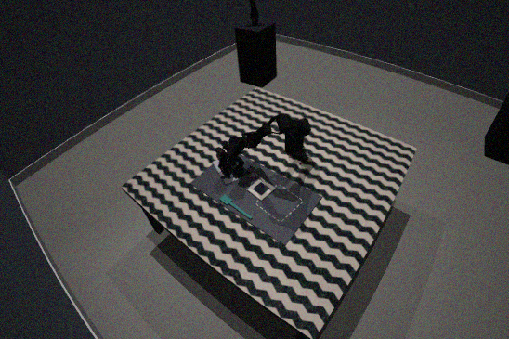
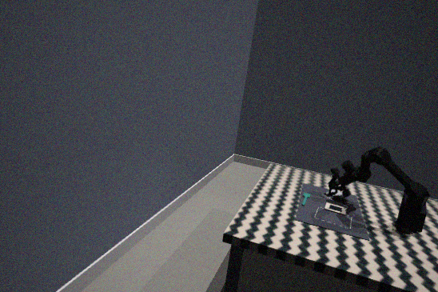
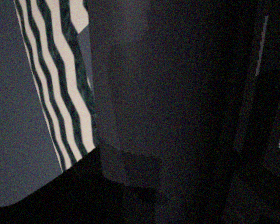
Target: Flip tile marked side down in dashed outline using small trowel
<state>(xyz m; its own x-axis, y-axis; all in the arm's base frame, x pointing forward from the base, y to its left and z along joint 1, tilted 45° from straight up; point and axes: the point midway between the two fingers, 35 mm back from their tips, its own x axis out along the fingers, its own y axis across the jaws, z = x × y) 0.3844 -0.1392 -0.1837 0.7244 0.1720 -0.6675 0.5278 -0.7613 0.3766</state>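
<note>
A grey rectangular mat (image 1: 279,229) lies on the zigzag-patterned square table (image 1: 353,235), nearer its left edge in the top view. On the mat, the white-framed square tile (image 1: 260,189) sits at the middle, touching the dashed outline's (image 1: 284,221) far corner. The teal-bladed small trowel (image 1: 237,207) lies at the mat's left side. The black parallel-jaw gripper (image 1: 228,171) is over the mat's far-left corner, closed on nothing. The arm's base (image 1: 304,158) stands behind the mat; a dark pedestal (image 1: 255,54) stands on the floor beyond.
</note>
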